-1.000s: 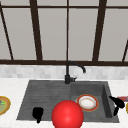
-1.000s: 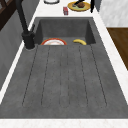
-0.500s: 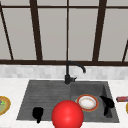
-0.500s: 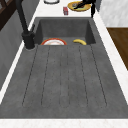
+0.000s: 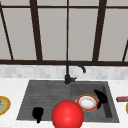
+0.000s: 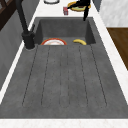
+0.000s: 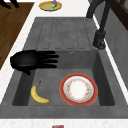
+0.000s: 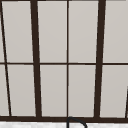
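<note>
Taking the sink basin (image 7: 75, 65) as the landmark and working from the near edge back: a large red ball (image 5: 67, 115) sits in the front view right at the basin's near rim, covering part of it. To the ball's left, in front of the counter, the left hand (image 5: 37, 113) hangs in the air; whether its fingers are curled cannot be made out.

Inside the basin, a banana (image 7: 38, 94) lies on the floor by the near wall, and beside it, toward the faucet side, rests a white plate with a red rim (image 7: 78, 90), flat and face up. The two are apart, not touching.

Above the basin's near edge floats the right hand (image 7: 30, 61), seen best in the right side view. Its fingers are stretched straight out and held close together, palm flat, pointing across the basin toward the faucet. It grips nothing and touches nothing; the banana lies just below it and is the nearest thing to it.

At the basin's far rim stands the black faucet (image 5: 68, 75), spout curving toward the basin. Beyond the draining board's end, a yellow dish (image 7: 50, 5) sits on the white counter (image 7: 17, 37). On the counter at the basin's other end lies a small red object (image 5: 122, 99).
</note>
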Tool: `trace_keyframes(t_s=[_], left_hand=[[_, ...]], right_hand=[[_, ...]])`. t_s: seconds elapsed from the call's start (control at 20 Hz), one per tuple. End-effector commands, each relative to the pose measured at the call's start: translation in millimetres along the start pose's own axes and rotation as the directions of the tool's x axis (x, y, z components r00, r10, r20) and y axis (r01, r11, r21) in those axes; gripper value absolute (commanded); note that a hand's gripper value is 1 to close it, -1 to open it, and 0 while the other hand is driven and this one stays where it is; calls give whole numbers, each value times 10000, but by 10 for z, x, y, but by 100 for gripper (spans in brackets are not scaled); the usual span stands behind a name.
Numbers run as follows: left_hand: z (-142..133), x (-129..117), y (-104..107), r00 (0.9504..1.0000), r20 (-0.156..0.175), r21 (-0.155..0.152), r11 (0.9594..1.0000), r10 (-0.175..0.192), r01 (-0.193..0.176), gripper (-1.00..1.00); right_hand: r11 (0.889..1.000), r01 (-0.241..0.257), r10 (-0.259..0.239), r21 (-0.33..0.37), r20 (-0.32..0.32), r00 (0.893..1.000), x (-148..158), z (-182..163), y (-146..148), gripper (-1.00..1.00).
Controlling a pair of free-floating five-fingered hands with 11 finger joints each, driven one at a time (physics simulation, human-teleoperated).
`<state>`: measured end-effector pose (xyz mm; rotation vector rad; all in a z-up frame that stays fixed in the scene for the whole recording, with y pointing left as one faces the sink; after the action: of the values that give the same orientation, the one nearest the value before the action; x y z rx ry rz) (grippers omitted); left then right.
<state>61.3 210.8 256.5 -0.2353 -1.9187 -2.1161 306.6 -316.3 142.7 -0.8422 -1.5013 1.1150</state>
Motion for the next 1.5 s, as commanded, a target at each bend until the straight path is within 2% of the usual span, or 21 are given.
trace_keyframes(t_s=[0.0,0.05,0.1,0.15,0.2,0.35,0.45,0.5,0.6,0.7,0.85,1.1,1.2,1.45], left_hand=[[0,0,0,10000,0,0,10000,0,0,0],[0,0,0,10000,0,0,10000,0,0,0],[0,0,0,10000,0,0,10000,0,0,0],[0,0,0,10000,0,0,10000,0,0,0],[0,0,0,10000,0,0,10000,0,0,0],[0,0,0,10000,0,0,10000,0,0,0],[0,0,0,10000,0,0,10000,0,0,0],[0,0,0,10000,0,0,10000,0,0,0],[0,0,0,10000,0,0,10000,0,0,0],[0,0,0,10000,0,0,10000,0,0,0],[0,0,0,10000,0,0,10000,0,0,0],[0,0,0,10000,0,0,10000,0,0,0],[0,0,0,10000,0,0,10000,0,0,0],[0,0,0,10000,0,0,10000,0,0,0]], right_hand=[[9906,-1124,1146,-774,251,9931,75,-199,81,-100],[9894,-1247,1268,-747,238,9916,131,-196,62,-100],[9973,-696,706,-251,382,9968,203,-215,60,-100],[9997,-217,221,-75,573,9981,103,-261,54,-100],[9991,-247,250,-358,61,9997,92,-170,42,-100],[9990,-216,221,-381,131,9997,152,-266,50,-100],[9984,-498,507,-270,328,9982,298,-253,80,-100],[9968,-792,793,-38,699,9944,337,-247,98,-100],[9914,-1304,1295,40,908,9874,290,-252,119,-100],[9847,-1668,1716,-511,1094,9791,270,-301,167,-100],[9793,-1764,1891,-995,1374,9723,290,-390,223,-100],[9664,-2363,2514,-1011,1808,9509,343,-482,281,-100],[9580,-2643,2806,-1109,1738,9440,411,-583,340,-100],[9523,-2824,2961,-1156,1271,9467,490,-973,365,-100]])
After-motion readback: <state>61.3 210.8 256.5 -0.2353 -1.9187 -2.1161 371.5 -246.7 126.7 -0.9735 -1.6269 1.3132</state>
